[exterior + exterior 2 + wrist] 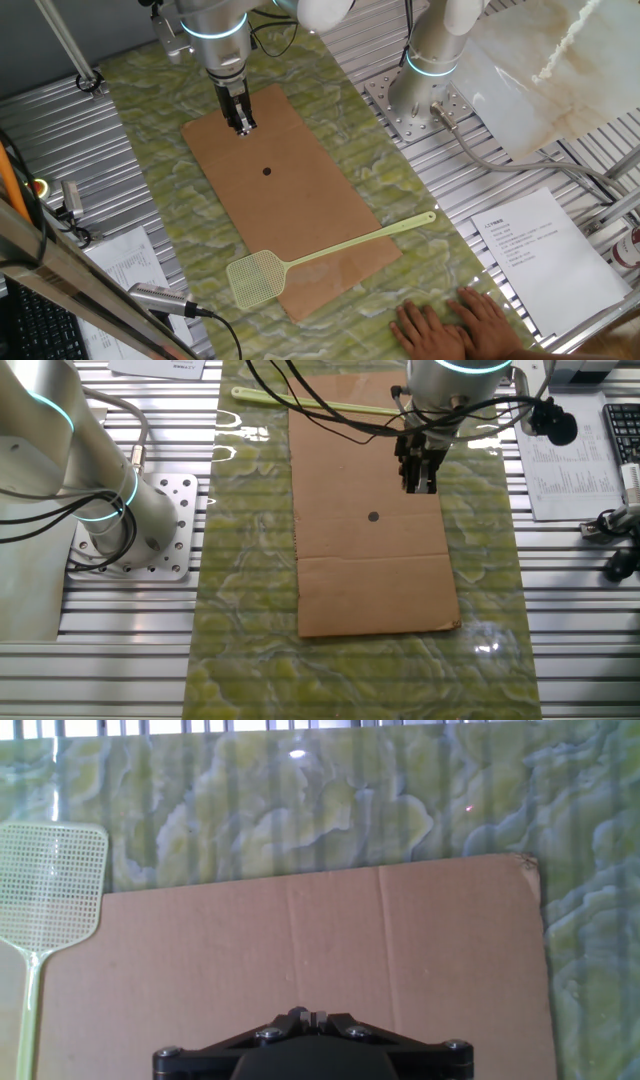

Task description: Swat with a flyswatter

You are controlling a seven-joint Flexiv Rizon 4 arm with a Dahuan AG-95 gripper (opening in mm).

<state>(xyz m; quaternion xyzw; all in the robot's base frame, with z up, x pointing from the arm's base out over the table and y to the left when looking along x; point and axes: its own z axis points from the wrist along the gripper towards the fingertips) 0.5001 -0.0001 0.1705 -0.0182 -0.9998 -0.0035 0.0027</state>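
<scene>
A person's hands (455, 322) rest on the green marbled mat (150, 160) at the near edge of the table in one fixed view, just beside a printed sheet (535, 250). Just beyond them the flyswatter (320, 252) lies flat and slantwise over the near end of the brown cardboard board (300, 190), its mesh head hanging off the board's corner onto the mat, its thin handle reaching out past the opposite edge. Farther along the board sits a small dark dot (267, 171), and the gripper (243, 128) hangs well above the board's middle, well apart from the swatter, fingers drawn close together with nothing between them. The swatter looks light and whippy, the plastic smooth and likely slippery. The mesh would flex under a pinch, so the best hold is probably on the handle near its free end, jaws squeezing across its narrow width.
</scene>
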